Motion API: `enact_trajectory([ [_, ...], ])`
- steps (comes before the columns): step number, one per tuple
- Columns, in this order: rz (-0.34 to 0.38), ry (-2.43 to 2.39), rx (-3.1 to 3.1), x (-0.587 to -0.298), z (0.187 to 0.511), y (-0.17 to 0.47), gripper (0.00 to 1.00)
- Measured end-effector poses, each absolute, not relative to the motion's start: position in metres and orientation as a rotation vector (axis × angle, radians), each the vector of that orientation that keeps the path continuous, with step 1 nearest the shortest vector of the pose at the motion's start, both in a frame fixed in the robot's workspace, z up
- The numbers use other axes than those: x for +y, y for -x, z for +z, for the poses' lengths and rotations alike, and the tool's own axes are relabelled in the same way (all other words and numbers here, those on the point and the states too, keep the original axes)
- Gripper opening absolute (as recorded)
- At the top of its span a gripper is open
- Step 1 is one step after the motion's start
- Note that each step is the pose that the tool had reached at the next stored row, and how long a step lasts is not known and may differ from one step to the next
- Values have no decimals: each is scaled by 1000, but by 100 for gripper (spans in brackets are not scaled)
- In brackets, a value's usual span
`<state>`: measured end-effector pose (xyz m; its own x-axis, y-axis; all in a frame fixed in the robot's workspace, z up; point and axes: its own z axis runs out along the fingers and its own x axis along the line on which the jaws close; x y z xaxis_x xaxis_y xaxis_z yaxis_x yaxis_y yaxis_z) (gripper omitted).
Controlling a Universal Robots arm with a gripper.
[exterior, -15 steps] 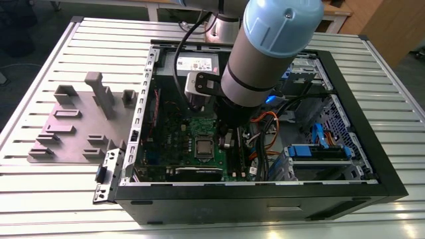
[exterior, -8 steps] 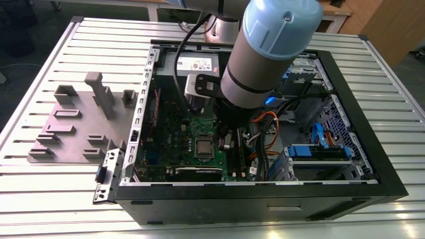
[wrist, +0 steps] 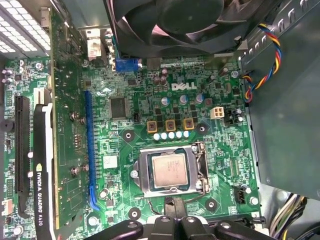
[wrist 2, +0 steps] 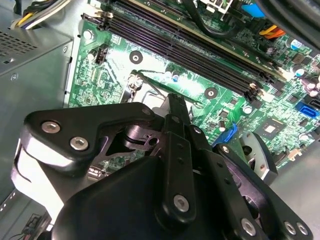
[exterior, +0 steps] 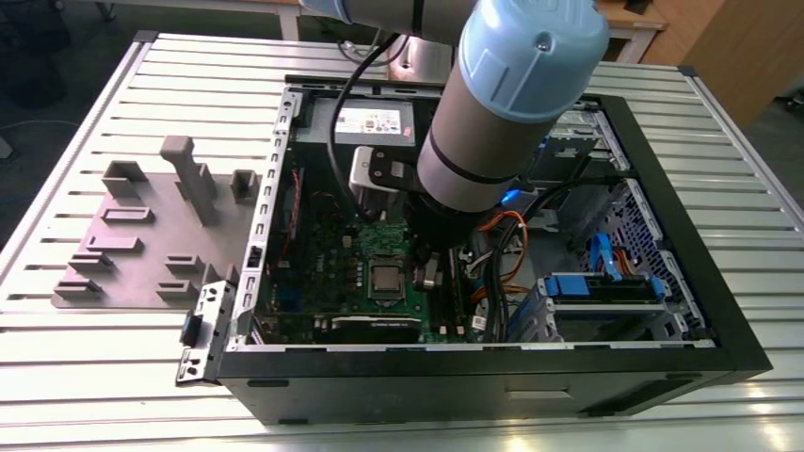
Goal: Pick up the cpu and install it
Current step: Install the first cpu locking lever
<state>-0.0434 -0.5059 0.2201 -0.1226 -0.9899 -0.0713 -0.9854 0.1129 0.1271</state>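
One cpu [wrist: 170, 169] lies flat in the socket [wrist: 172, 171] on the green board [wrist: 150, 100] (frame closed over it). The gripper [wrist: 172, 217] hangs just beside it; it is shut, holding nothing. Seating looks done.

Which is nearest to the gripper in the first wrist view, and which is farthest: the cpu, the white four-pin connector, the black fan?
1. The cpu, seated in its socket, lies just beyond the gripper.
2. The white four-pin connector sits further up the green motherboard.
3. The black fan is farthest, past the board's far edge.
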Motion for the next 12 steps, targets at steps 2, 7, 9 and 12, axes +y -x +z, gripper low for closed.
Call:
enact_trajectory([
  [2,-221,-2060,-2320,-506,220,43,11],
  [7,-221,-2060,-2320,-506,220,43,11],
  [9,-221,-2059,-2320,-506,220,43,11],
  [12,-221,-2059,-2320,-506,218,43,11],
])
